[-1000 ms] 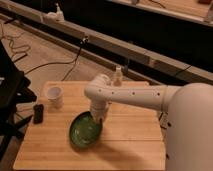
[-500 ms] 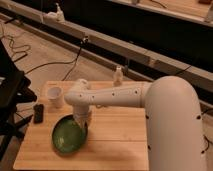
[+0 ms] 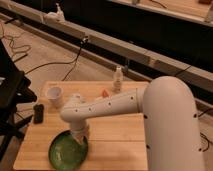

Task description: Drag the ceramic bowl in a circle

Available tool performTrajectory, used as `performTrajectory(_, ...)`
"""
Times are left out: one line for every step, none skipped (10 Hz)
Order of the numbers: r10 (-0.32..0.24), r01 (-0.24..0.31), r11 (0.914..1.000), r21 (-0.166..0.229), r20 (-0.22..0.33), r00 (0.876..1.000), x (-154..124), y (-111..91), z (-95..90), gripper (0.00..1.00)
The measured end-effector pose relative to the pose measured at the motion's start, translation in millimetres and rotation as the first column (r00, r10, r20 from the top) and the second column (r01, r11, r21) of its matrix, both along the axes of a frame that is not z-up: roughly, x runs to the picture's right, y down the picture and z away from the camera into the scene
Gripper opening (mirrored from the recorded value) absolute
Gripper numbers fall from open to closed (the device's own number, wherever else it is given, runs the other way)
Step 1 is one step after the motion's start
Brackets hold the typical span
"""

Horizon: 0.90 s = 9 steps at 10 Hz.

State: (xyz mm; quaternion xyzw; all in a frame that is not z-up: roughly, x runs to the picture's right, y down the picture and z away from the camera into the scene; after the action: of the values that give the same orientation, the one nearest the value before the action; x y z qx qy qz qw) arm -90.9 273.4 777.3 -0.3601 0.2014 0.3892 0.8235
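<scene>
The ceramic bowl point(image 3: 66, 151) is a wide, shallow green bowl with a darker rim. It sits near the front left edge of the wooden table point(image 3: 115, 137). My white arm reaches across the table from the right and bends down to the bowl. My gripper point(image 3: 80, 134) is at the bowl's upper right rim, holding it. The arm's end hides the fingers.
A small white cup point(image 3: 55, 96) stands at the table's left back. A small black object point(image 3: 38, 113) stands at the left edge. A white bottle point(image 3: 118, 79) and a small orange thing point(image 3: 105, 93) are at the back. A dark chair point(image 3: 11, 100) stands left of the table.
The bowl has been carried lower and toward the front left of the table, and my arm has swung left and forward with it.
</scene>
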Motion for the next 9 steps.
performTrajectory(0.073, -0.069, 0.9969, 0.038, -0.097, 0.993, 43.5, -16.5, 0.1, 0.0)
performTrajectory(0.103, -0.096, 0.9936, 0.06, -0.131, 0.986, 58.9, -27.3, 0.4, 0.0)
performTrajectory(0.149, -0.134, 0.9861, 0.098, -0.173, 0.974, 78.3, -48.6, 0.7, 0.0)
performTrajectory(0.178, -0.155, 0.9798, 0.126, -0.193, 0.965, 88.8, -64.9, 1.9, 0.0)
performTrajectory(0.191, -0.164, 0.976, 0.143, -0.199, 0.961, 90.2, -76.7, 4.8, 0.0)
performTrajectory(0.196, -0.166, 0.9733, 0.158, -0.192, 0.962, 83.8, -90.1, 9.5, 0.0)
performTrajectory(0.189, -0.163, 0.9738, 0.158, -0.167, 0.968, 66.5, -98.9, 16.6, 0.0)
performTrajectory(0.18, -0.158, 0.9751, 0.156, -0.14, 0.974, 50.8, -103.9, 21.8, 0.0)
performTrajectory(0.168, -0.151, 0.977, 0.15, -0.106, 0.98, 32.8, -105.9, 25.3, 0.0)
